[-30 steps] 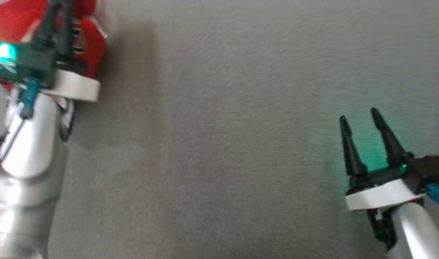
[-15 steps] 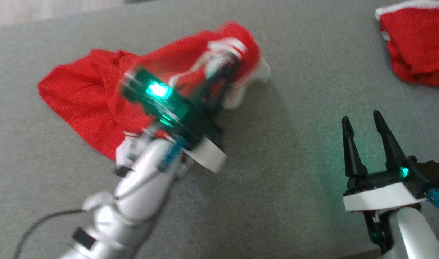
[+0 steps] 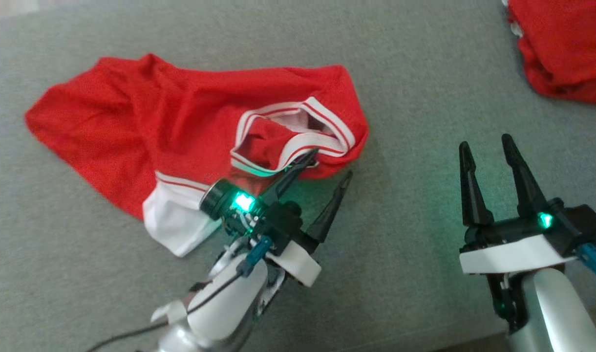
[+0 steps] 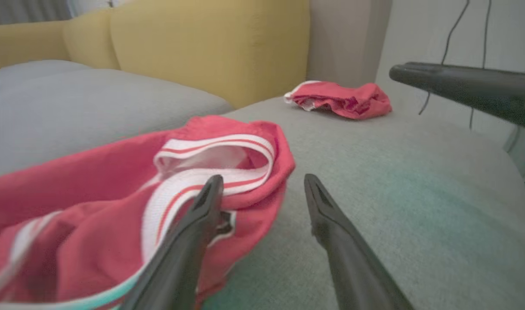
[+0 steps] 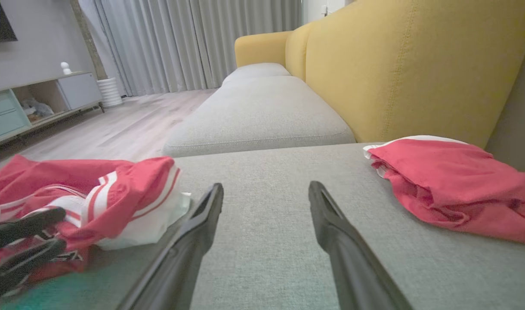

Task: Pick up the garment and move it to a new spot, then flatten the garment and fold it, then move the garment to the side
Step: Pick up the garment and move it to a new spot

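A crumpled red garment (image 3: 180, 122) with white striped trim lies on the grey sofa cushion (image 3: 405, 98), left of centre. My left gripper (image 3: 331, 165) is open at the garment's near right edge. One finger lies over the striped band and the other over bare cushion. In the left wrist view the gripper (image 4: 262, 181) holds nothing, its left finger against the garment (image 4: 116, 193). My right gripper (image 3: 484, 142) is open over bare cushion to the right, apart from the garment. In the right wrist view that gripper (image 5: 267, 187) has the garment (image 5: 125, 193) to its left.
A second red garment (image 3: 562, 49) lies bunched at the cushion's far right corner, near the yellow backrest (image 5: 396, 64). The cushion's front edge runs close to both arms. Another grey seat cushion (image 5: 258, 116) adjoins on the far side, with wooden floor (image 5: 107, 125) beyond.
The head camera swung over. Half a second ago my left gripper was raised among the garment's folds; now the garment lies spread on the cushion and that gripper is open at its edge. Right gripper moved a little.
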